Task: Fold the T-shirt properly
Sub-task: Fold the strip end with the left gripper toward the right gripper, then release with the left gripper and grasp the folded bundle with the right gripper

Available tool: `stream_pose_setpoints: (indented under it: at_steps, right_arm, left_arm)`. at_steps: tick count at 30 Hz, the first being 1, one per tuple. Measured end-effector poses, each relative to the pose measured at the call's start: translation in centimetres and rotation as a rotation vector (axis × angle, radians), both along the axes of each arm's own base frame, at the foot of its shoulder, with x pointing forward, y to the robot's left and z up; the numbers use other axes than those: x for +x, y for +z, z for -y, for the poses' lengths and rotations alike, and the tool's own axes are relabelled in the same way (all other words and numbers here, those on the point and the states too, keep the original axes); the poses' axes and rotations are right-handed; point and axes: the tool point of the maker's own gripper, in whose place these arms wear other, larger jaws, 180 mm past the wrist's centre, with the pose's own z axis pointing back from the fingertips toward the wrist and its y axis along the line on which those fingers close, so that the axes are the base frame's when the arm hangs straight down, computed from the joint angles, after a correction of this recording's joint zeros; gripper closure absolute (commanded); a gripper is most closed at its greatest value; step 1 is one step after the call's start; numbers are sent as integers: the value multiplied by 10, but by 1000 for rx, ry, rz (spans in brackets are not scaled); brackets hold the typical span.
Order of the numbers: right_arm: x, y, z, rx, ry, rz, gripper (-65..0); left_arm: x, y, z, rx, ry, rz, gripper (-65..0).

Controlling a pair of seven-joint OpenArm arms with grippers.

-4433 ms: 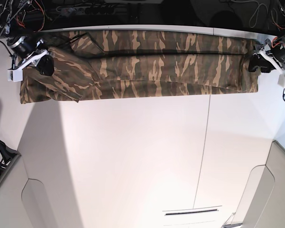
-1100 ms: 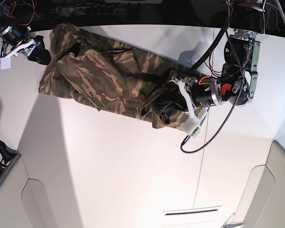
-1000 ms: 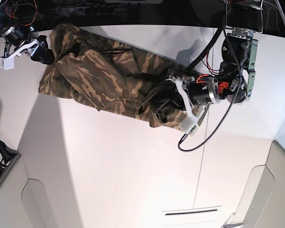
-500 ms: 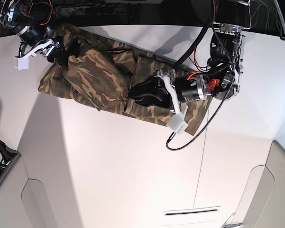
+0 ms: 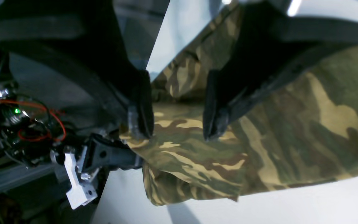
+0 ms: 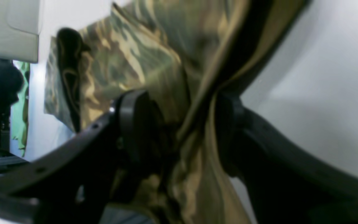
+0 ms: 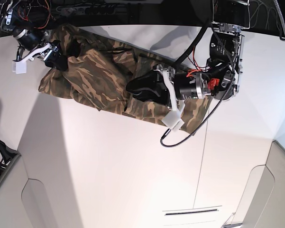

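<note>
T-shirt (image 7: 104, 80) fabric, printed in brown, olive and tan camouflage, is lying bunched and partly doubled over on the white worktop (image 7: 133, 171), stretching diagonally from the far corner on the base view's left toward the middle. No brand, label or writing is showing on the cloth in any of the 3 views; the collar and neck area cannot be made out among the folds. The left end effector (image 7: 133, 88), on the base view's right, is hovering well above the middle of the shirt with its 2 black fingers (image 5: 211, 102) parted; in the left wrist view the gap between them is showing only cloth lying below, so it is released and grasping nothing. A black cable (image 7: 189, 130) is looping from that arm across the shirt's near edge and onto the worktop. The right end effector (image 7: 54, 59), at the base view's upper left, is sitting at the shirt's far end; in the right wrist view its 2 dark fingers (image 6: 135, 124) are standing wide with a thick gathered ridge of camouflage fabric running between them and touching both, but it is open around the T-shirt there, not grasping it.
</note>
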Motion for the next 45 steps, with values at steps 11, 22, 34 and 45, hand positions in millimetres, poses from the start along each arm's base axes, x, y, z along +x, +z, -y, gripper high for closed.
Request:
stream_pose_setpoints:
  at_steps: [11, 22, 34, 45]
  right_arm:
    - [9, -1, -18, -1, 50, 12, -285]
    - [7, -7, -13, -60, 62, -7, 0]
    - [25, 35, 117, -350, -36, 45, 0]
    - [69, 97, 144, -400, 62, 122, 0]
  left_arm:
    - [2, 8, 1, -1, -4, 32, -292]
    - [8, 19, -27, 70, 0, 120, -292]
    - [13, 8, -93, 193, 112, 107, -292]
    - [-24, -25, -97, 210, 137, 7, -292]
